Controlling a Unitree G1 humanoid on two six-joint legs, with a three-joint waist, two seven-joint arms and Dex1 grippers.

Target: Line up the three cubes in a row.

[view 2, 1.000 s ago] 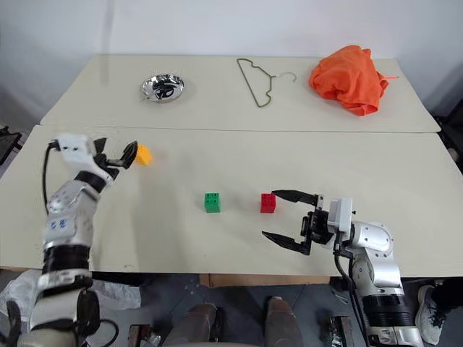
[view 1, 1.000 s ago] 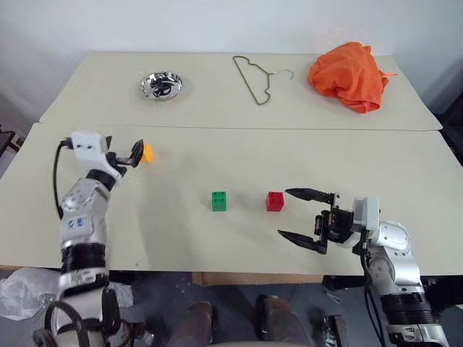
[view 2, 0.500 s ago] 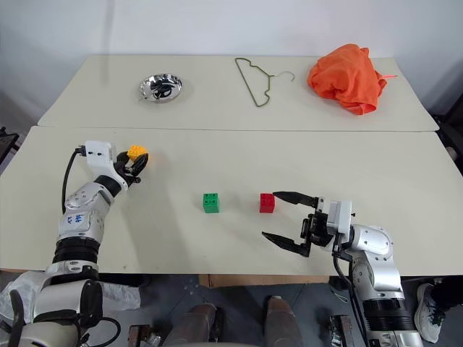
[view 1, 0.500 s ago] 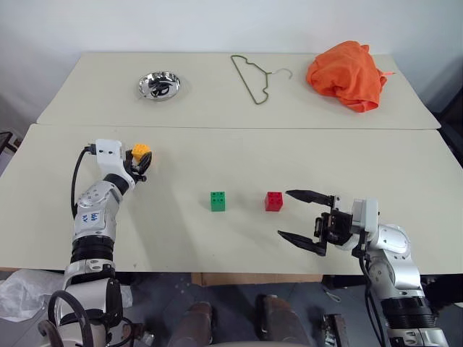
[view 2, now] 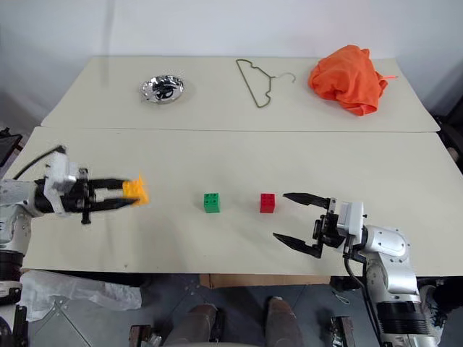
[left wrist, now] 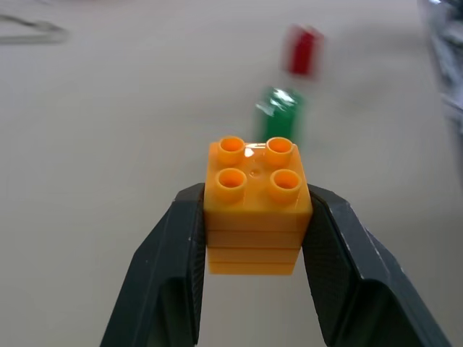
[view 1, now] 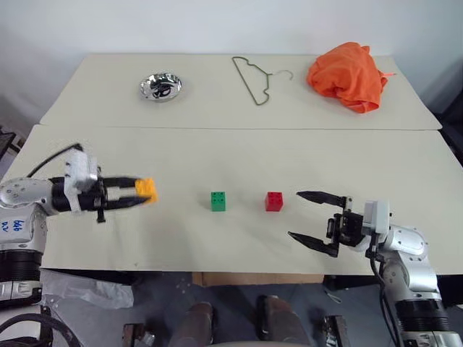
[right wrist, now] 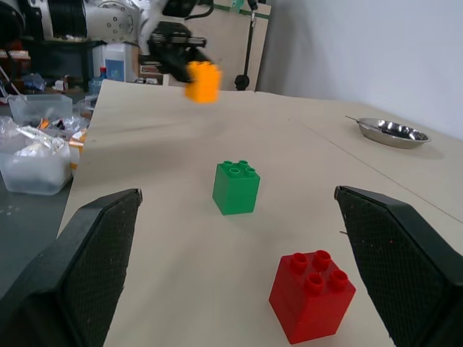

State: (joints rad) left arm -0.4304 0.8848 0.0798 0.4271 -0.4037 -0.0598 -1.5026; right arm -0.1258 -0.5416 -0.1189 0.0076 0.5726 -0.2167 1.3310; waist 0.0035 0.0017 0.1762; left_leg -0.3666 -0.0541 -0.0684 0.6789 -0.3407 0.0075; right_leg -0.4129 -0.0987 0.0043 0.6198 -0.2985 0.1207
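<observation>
Your yellow-orange cube (left wrist: pixel 257 217) is a stacked studded brick with four round studs on top, clamped between the two black fingers of the left hand (view 1: pixel 136 195) and carried just above the near table (view 1: pixel 217 155), at its left side. The green cube (view 1: pixel 218 201) and the red cube (view 1: pixel 274 201) sit side by side on that table, a little apart, studs up. Your right hand (view 1: pixel 318 222) hovers just right of the red cube with its fingers spread wide and nothing between them. The left wrist view gives you the grip itself; the head views add the far table's steel bowl (view 1: pixel 160 87), wire hanger (view 1: pixel 255 78) and orange cloth (view 1: pixel 348 75).
</observation>
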